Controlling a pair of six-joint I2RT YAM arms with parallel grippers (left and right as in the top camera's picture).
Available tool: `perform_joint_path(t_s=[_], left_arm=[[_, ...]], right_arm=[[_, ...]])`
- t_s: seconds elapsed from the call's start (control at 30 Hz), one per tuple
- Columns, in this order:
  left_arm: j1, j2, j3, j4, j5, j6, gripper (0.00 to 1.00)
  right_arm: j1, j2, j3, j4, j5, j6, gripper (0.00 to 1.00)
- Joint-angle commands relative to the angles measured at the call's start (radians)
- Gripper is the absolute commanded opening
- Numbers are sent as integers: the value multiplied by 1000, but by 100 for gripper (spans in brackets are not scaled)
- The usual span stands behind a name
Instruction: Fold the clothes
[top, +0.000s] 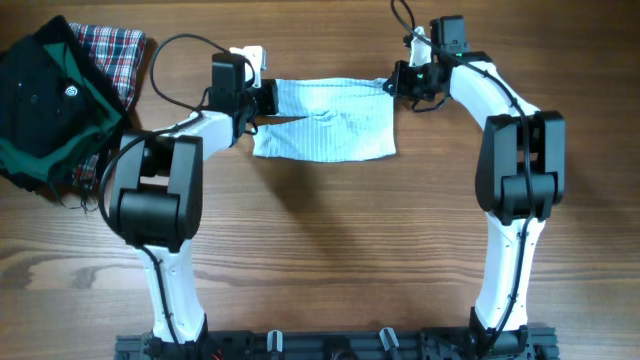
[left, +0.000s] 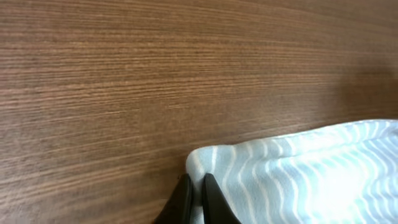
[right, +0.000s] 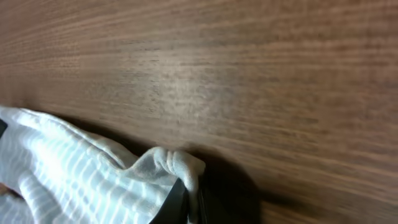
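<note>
Wood-grain bench (top: 320, 260) fills the scene, with the two arms' bases at its near edge. Beyond them, toward the far middle, the clothes (top: 325, 120), one small pale-blue ribbed piece, lie spread in a rough rectangle. The left claw (top: 262, 100) is pinched on its far-left corner and the right claw (top: 392, 85) on its far-right corner, where the fabric bunches into a small knot between the fingers. Thin, light and limp by the look of it, the cloth should sag and wrinkle rather than hold a crease, so paired corners look the soundest hold. At far left, apart from it, a black-and-green garment (top: 45, 100) sits heaped over a red plaid cloth (top: 115, 50).
</note>
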Motion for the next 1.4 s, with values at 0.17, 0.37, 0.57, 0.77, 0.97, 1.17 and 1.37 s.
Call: perform_joint_path(t_s=[0.17,0.37,0.57,0.77,0.97,1.17,1.37], left_arm=[[8,-121,-10,-90,-17,-2,4],[8,-127,-10,-141,-17,-2,4],[8,-127,-10,-124,-17,2,4],[8,-144,-10,-122,-17,4,4],[8,-182,-10,-133,-17,25,4],[8,-185,-10,-138,-44,28,4],[8,-185,-10,-138,-83,28,4]], right_arm=[[0,-87,7,-93,-39,-69,4],[0,-113,7,-143,-39,-96,4],[2,-116,7,-140,-39,-198,4],[3,-119,7,-137,-39,-225,4],[3,-123,7,-130,-43,-225,4],[2,-123,7,-122,-21,-183,4],[1,-123,7,-102,10,-146,4]])
